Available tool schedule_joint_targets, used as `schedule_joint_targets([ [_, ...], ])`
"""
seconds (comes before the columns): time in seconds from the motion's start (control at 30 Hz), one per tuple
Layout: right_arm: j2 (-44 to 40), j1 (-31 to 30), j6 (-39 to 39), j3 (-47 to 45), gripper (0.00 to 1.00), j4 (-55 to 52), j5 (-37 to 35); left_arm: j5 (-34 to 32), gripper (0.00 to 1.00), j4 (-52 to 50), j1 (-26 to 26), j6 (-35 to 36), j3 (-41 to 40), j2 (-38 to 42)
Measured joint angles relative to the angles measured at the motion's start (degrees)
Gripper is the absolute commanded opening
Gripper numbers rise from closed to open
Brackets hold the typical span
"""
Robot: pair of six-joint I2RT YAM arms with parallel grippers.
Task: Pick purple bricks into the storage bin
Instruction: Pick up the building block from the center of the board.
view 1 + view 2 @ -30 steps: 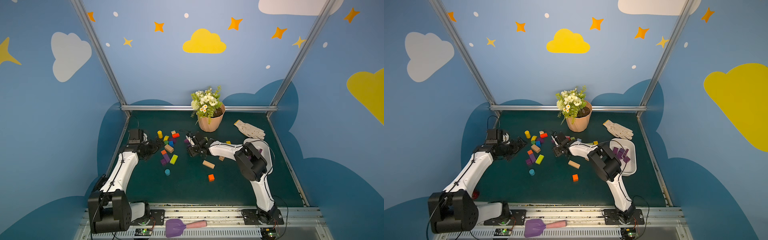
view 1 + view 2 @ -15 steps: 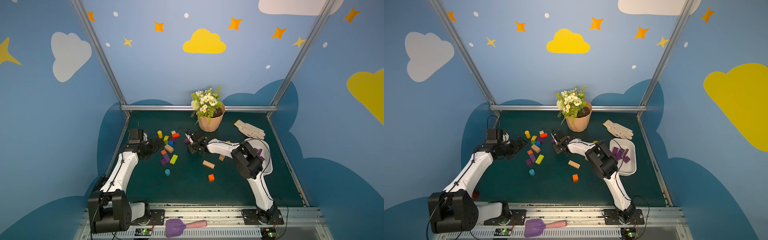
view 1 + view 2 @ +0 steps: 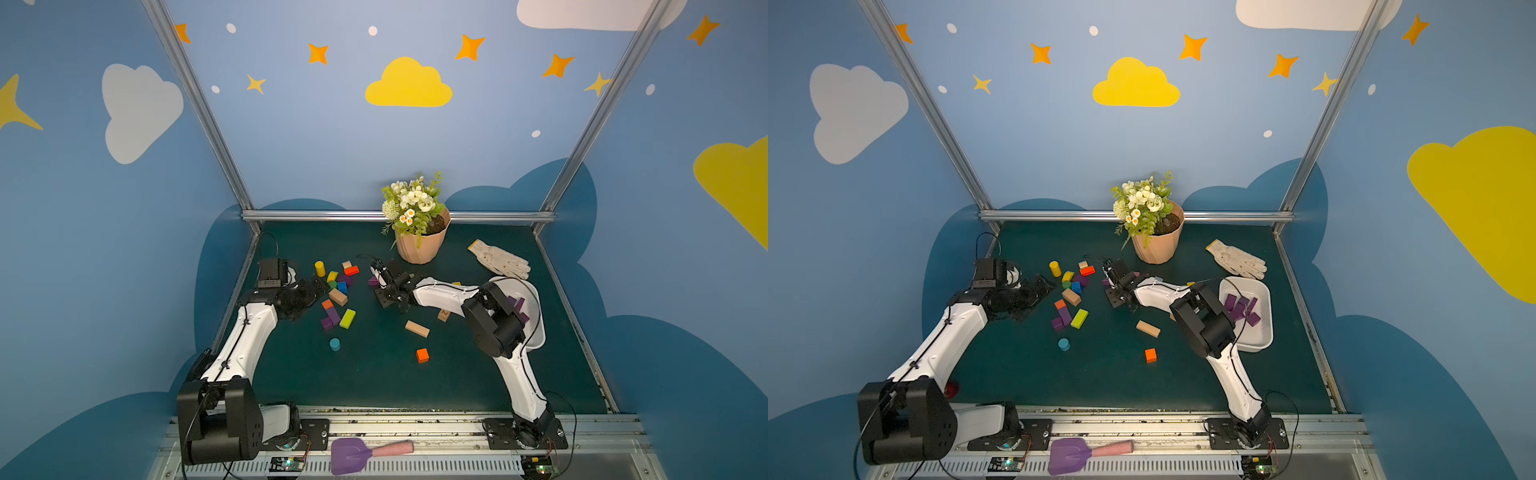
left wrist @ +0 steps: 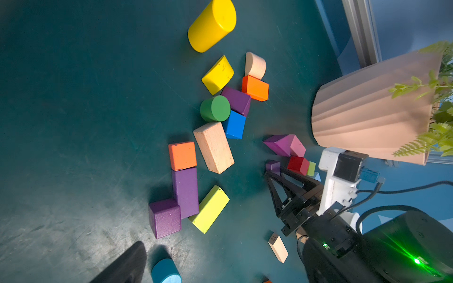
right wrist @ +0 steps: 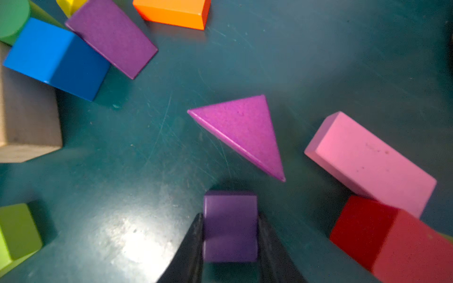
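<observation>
The green desk (image 3: pixel 374 382) carries nearly everything. On its right side sits the white bin (image 3: pixel 1262 337). Several purple bricks (image 3: pixel 1239 307) lie inside it, and the right arm's elbow stands in front of it in the top left view. At the back stands a ribbed peach flowerpot (image 3: pixel 422 249) with white flowers. A pale glove (image 3: pixel 500 261) lies just behind the bin. A purple spade (image 3: pixel 351 455) with a pink handle lies on the front rail, off the green surface.

The left pincer (image 3: pixel 312 296) hangs low at the left side of the desk, just beside the heap of coloured blocks. It is spread wide, with nothing between its fingers. The right pincer (image 5: pixel 230 220) reaches to the middle back of the desk, near the foot of the flowerpot. It pinches a small purple cube (image 5: pixel 230 237), with its black fingers (image 5: pixel 193 250) pressed against two opposite sides. I cannot tell whether the cube rests on the desk or is lifted.

Just past the cube, apart from it, lies a purple wedge (image 5: pixel 245 129). Near it is a pink block (image 5: pixel 370 161) with a red block (image 5: pixel 392 242) touching its end.

More purple pieces lie in the heap on the left. A purple oblong (image 4: pixel 185 191) touches a second cube (image 4: pixel 164 218). A third piece (image 4: pixel 236 100) sits among a green cylinder (image 4: pixel 215 107), a blue cube (image 4: pixel 235 125) and an orange block (image 4: pixel 255 88).
</observation>
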State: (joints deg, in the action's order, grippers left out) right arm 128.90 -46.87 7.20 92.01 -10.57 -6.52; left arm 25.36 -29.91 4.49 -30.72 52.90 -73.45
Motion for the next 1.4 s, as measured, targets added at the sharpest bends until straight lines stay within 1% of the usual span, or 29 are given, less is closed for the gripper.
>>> schedule_joint_targets([
  [0.2,-1.2,0.0,0.0,-2.9,0.29,3.2,0.0,0.5,1.00,0.1,-0.4,-0.2,0.0,-1.0],
  [0.37,-3.6,0.0,0.2,-6.7,0.29,4.1,0.2,0.8,1.00,0.0,-3.1,-0.2,0.0,-2.6],
  [0.53,-7.2,0.0,0.9,-11.8,0.28,4.3,0.6,1.0,1.00,-0.3,-6.0,-0.2,0.0,-3.5],
  [0.97,-18.3,0.6,4.6,-21.4,0.28,3.7,0.8,0.8,1.00,-0.6,-9.4,0.1,0.0,-3.5],
  [1.1,-22.1,2.4,6.5,-23.0,0.28,2.6,1.2,0.0,1.00,-0.6,-11.1,0.5,0.0,-3.5],
  [1.4,-28.9,9.1,11.1,-23.9,0.29,-2.6,1.7,-3.9,1.00,-0.8,-14.5,2.0,0.0,-1.1],
])
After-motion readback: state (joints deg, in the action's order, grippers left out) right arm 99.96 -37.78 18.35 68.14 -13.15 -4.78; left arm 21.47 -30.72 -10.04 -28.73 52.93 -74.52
